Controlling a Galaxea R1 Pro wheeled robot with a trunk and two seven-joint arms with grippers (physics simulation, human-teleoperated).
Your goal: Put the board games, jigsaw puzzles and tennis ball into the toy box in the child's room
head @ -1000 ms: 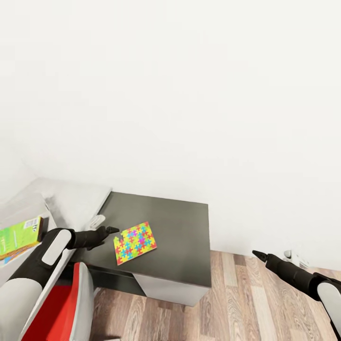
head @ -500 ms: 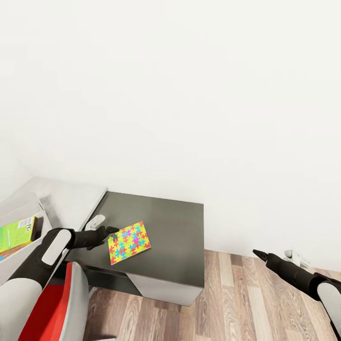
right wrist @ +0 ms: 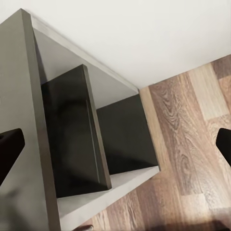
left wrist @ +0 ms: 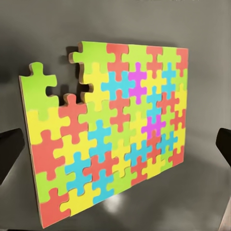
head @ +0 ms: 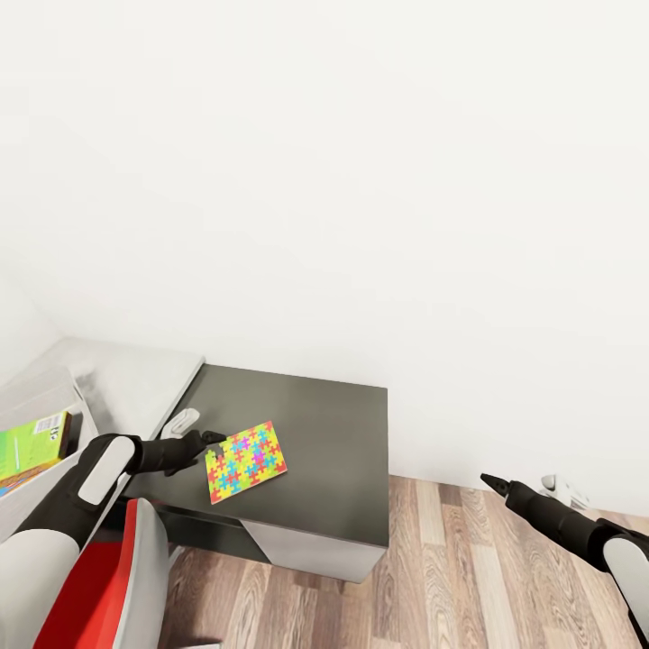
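A jigsaw puzzle (head: 246, 461) of bright interlocking pieces lies flat on the dark grey section of the table (head: 324, 424). One corner piece sits slightly apart in the left wrist view, where the puzzle (left wrist: 106, 134) is seen close up. My left gripper (head: 216, 439) hovers at the puzzle's far-left corner, open, its fingertips (left wrist: 9, 149) spread wide to either side. A green-edged board game (head: 31, 446) rests inside the pale toy box (head: 41, 397) at the far left. My right gripper (head: 487, 482) hangs open over the wood floor, off the table's right end.
The pale grey desk top (head: 135, 383) adjoins the dark section, with a white slanted panel (head: 183, 420) between them. A red chair (head: 90, 586) stands by my left arm. The right wrist view faces the table's open dark shelves (right wrist: 72, 134) and the plank floor (right wrist: 192, 144).
The head view shifted slightly early on, moving the table left in the picture. My left gripper ended up closer to the puzzle's corner. Nothing has visibly moved in the last half second.
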